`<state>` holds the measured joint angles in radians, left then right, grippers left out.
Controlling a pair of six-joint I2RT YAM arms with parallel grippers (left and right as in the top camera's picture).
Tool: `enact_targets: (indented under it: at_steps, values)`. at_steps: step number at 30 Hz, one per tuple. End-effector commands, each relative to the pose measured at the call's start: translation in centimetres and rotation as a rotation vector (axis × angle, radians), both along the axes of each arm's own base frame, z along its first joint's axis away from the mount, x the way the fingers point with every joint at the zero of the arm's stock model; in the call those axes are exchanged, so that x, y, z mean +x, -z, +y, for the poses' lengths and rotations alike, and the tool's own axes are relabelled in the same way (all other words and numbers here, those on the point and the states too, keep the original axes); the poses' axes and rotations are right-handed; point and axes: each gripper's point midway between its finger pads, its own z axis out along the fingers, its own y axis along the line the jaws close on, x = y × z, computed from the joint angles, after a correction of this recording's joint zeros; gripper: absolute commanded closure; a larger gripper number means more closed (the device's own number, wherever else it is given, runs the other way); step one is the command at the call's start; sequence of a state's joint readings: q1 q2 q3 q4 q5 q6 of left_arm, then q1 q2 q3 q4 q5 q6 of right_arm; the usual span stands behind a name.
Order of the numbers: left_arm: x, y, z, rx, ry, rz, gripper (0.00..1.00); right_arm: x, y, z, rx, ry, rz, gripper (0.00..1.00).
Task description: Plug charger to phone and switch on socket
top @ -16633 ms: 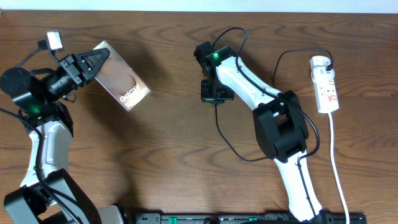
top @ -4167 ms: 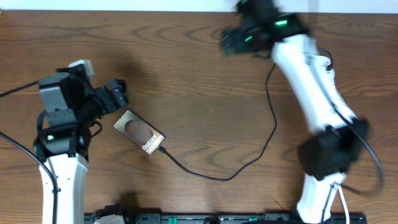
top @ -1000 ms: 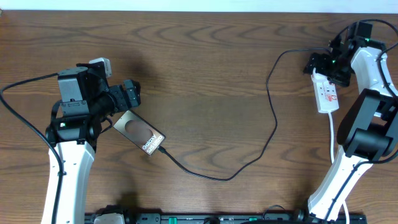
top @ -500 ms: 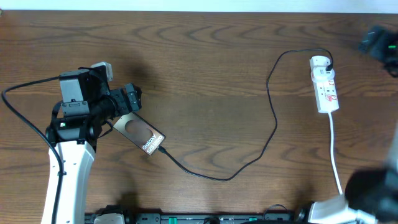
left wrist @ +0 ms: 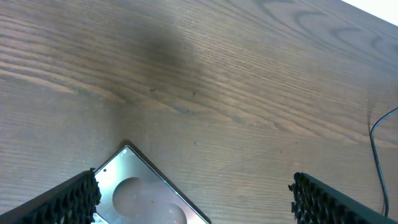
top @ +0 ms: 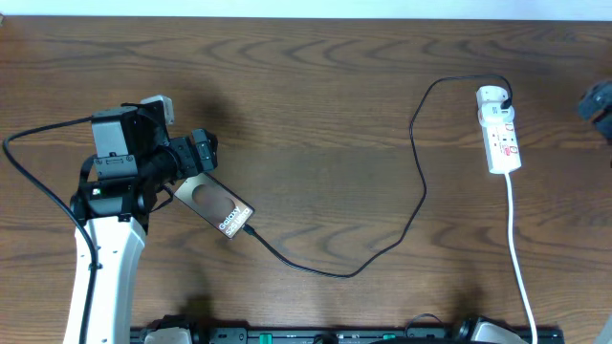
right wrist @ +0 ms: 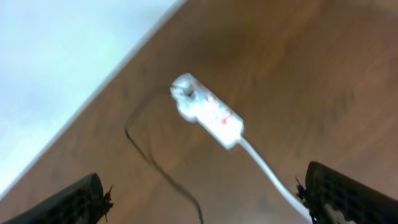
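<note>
Socket switching: black cable [top: 382, 253] appears plugged into glossy brown phone [top: 215, 204], lying left on wooden worktop [top: 316, 115].
Right jaws wide, well apart from white power strip [top: 499, 134]; narrow them before pressing down squarely. Left jaws wide.

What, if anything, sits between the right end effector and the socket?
Nothing visible. From the open right end effector the socket lies in plain view on bare table; the charger cable only trails away from one end.
</note>
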<state>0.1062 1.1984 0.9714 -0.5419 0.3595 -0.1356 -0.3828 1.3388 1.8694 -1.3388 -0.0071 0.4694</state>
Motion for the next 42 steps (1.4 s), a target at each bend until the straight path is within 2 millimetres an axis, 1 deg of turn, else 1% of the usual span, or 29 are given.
enact_targets:
  at_steps: [1, 3, 5, 11, 20, 22, 23, 26, 29, 31, 34, 37, 39, 42]
  values:
    - [0.1, 0.1, 0.1, 0.018, 0.003, 0.0, 0.04, 0.0, 2.8, 1.2, 0.105, -0.019, 0.087, 0.01]
    - [0.1, 0.1, 0.1, 0.018, 0.003, 0.0, 0.04, -0.3, 4.2, 1.9, 0.151, -0.033, 0.145, 0.01]
    - [0.1, 0.1, 0.1, 0.018, 0.002, 0.0, 0.04, -0.4, 5.2, 2.2, 0.183, -0.041, 0.186, 0.01]
    - [0.1, 0.1, 0.1, 0.018, 0.002, 0.0, 0.04, 0.1, 6.2, 2.0, 0.197, -0.038, 0.225, 0.01]
    - [0.1, 0.1, 0.1, 0.018, 0.003, -0.002, 0.04, 0.2, 6.4, 1.9, 0.199, -0.038, 0.229, 0.01]
    - [0.0, -0.2, 0.1, 0.019, 0.003, -0.01, 0.04, 0.2, 6.4, 1.9, 0.199, -0.038, 0.229, 0.01]
    - [-0.1, -0.5, 0.0, 0.02, 0.006, -0.019, 0.04, 0.2, 6.4, 1.9, 0.199, -0.038, 0.229, 0.01]
    - [-0.7, -2.2, -0.7, 0.025, 0.025, -0.075, 0.04, 0.2, 6.4, 1.9, 0.199, -0.038, 0.229, 0.01]
    - [-2.0, -4.5, -1.6, 0.044, 0.05, -0.162, 0.04, 0.2, 6.4, 1.9, 0.199, -0.038, 0.229, 0.01]
    - [-3.0, -5.6, -0.9, 0.12, 0.016, -0.219, 0.04, 0.2, 6.4, 1.9, 0.199, -0.038, 0.229, 0.01]
    - [-4.5, -6.4, 0.9, 0.249, -0.095, -0.314, 0.04, 0.2, 6.4, 1.9, 0.199, -0.038, 0.229, 0.01]
    - [-5.5, -7.4, 2.3, 0.292, -0.192, -0.496, 0.04, 0.2, 6.4, 1.9, 0.199, -0.038, 0.229, 0.01]
    - [-6.2, -8.3, 2.7, 0.288, -0.227, -0.658, 0.04, 0.2, 6.4, 1.9, 0.199, -0.038, 0.229, 0.01]
    - [-7.3, -8.6, 3.2, 0.265, -0.271, -0.852, 0.04, 0.2, 6.4, 1.9, 0.199, -0.038, 0.229, 0.01]
